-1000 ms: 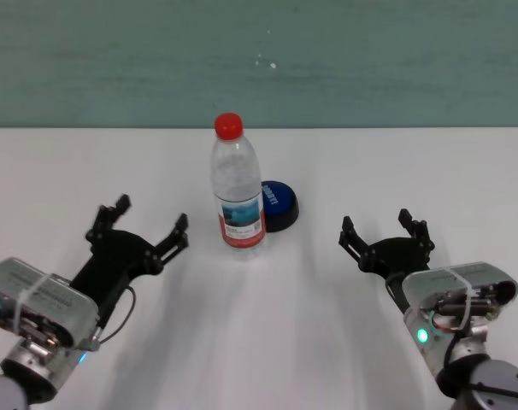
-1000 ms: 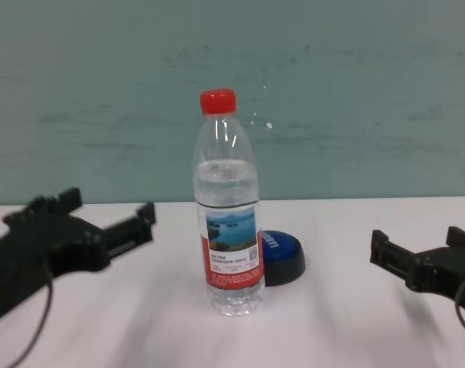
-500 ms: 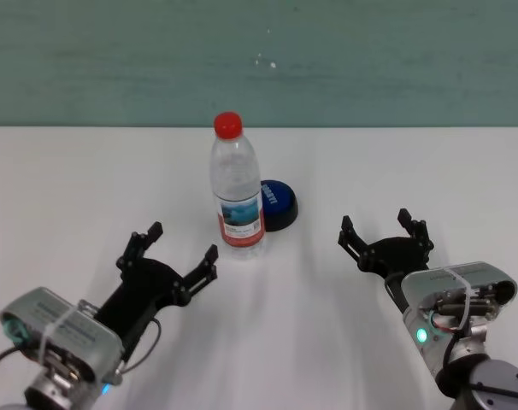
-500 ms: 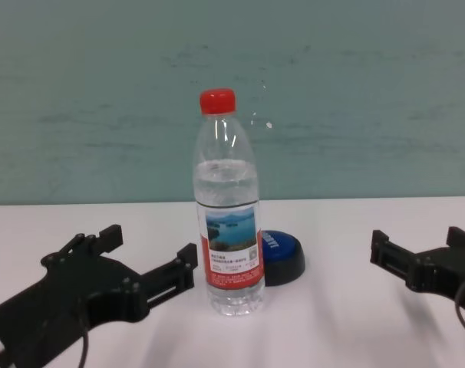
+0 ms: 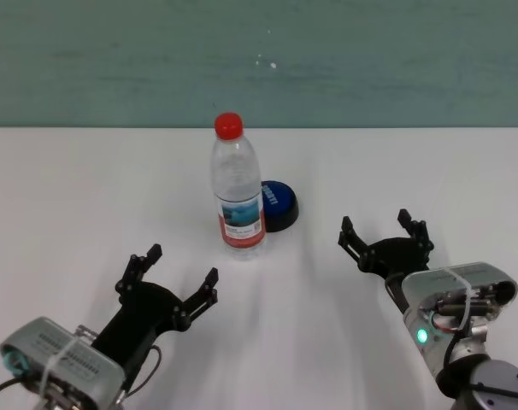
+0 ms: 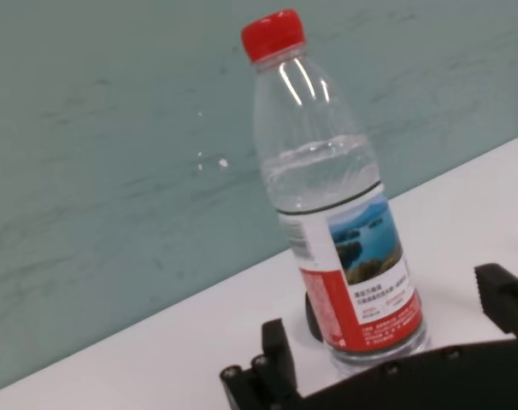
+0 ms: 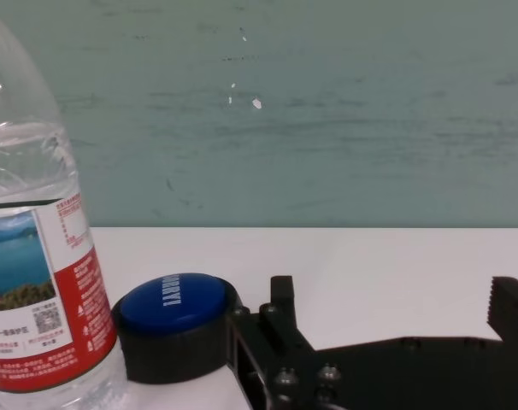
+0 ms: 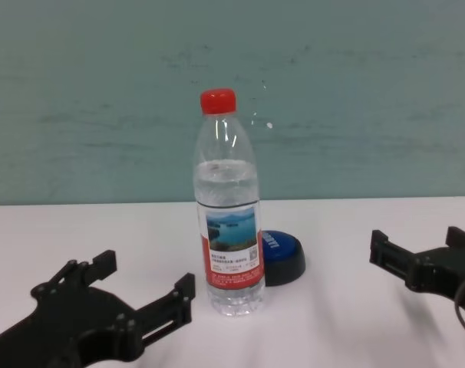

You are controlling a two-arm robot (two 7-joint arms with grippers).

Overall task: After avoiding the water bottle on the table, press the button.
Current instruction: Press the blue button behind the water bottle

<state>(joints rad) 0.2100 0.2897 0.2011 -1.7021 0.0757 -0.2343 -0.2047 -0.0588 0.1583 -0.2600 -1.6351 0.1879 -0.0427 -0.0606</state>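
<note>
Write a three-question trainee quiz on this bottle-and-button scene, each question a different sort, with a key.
1. True or false: the water bottle lies on its side on the table.
2. Multiple choice: seen from the head view, the button sits (A) in front of the bottle, nearer the robot; (B) behind the bottle and to its right; (C) far off at the table's left edge.
3. Fill in: the left gripper and the right gripper both have their fingers ____ and hold nothing.

Key
1. False: it stands upright, red cap on top.
2. B: the bottle hides part of its left side.
3. Open: the left one is low before the bottle, the right one off to the button's right.
</note>
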